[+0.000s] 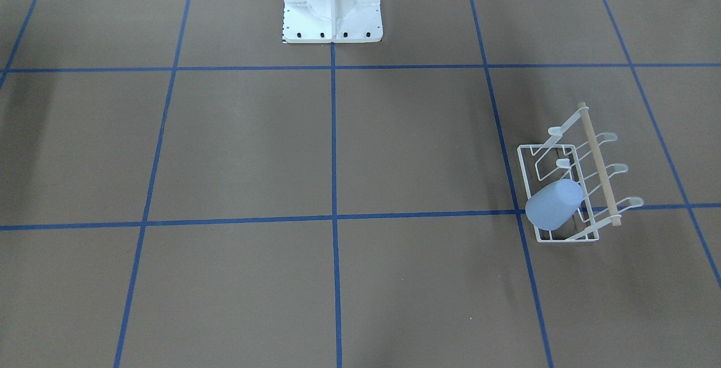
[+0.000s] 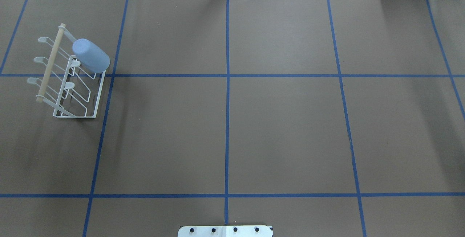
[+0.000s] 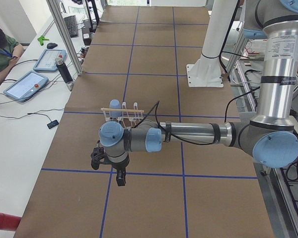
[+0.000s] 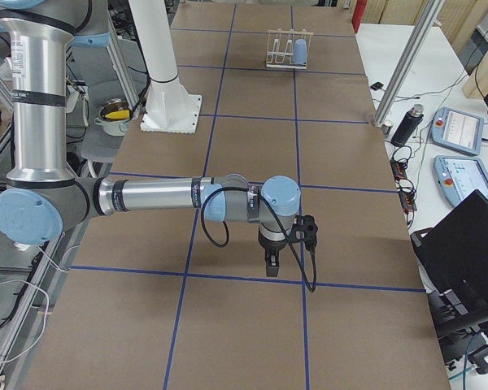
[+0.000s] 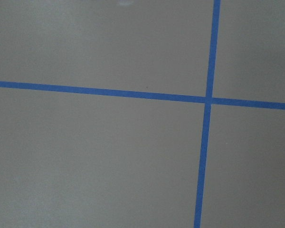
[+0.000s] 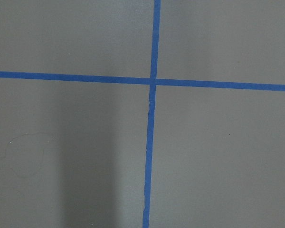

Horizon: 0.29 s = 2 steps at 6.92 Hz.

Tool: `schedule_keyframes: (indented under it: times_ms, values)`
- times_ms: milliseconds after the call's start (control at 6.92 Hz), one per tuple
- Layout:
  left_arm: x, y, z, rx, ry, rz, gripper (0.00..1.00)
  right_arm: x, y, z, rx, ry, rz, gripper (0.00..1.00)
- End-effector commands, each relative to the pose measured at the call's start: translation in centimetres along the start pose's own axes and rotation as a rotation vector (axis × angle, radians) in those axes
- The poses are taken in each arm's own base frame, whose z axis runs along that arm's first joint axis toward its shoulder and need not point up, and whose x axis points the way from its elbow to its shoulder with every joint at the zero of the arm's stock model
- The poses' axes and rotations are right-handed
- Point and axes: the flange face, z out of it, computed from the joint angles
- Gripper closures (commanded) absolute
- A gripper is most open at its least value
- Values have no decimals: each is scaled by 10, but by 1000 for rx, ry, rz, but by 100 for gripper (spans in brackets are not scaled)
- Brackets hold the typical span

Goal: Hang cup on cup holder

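The pale blue cup (image 2: 91, 55) sits tilted, mouth down, over an end prong of the white wire cup holder (image 2: 51, 62), at the table's far left in the overhead view. Cup (image 1: 555, 204) and holder (image 1: 600, 165) also show in the front-facing view, and small in both side views. My left gripper (image 3: 120, 177) hangs over the table, nearer the camera than the holder (image 3: 121, 110), apart from it. My right gripper (image 4: 272, 266) hangs over the table's other end, far from the cup (image 4: 299, 51). I cannot tell whether either is open or shut. Both wrist views show only brown table and blue tape.
The white robot pedestal (image 1: 332, 7) stands at the table's middle edge. Blue tape lines (image 2: 227, 84) grid the brown table. An operator (image 3: 0, 54) sits beyond the far edge with tablets (image 3: 27, 85). A laptop (image 4: 464, 244) and a metal post (image 4: 403, 69) stand beside the table.
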Motion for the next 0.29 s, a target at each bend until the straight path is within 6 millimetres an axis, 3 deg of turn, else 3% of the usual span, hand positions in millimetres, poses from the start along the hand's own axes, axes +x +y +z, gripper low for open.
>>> schedule_keyframes:
  times_ms: [0,145]
  values:
    - [0,0,0,0,0,0,2,0,1,0,-1,0,1,0]
    - [0,0,0,-1,0,-1,2,1,1,1,-3,1,3,0]
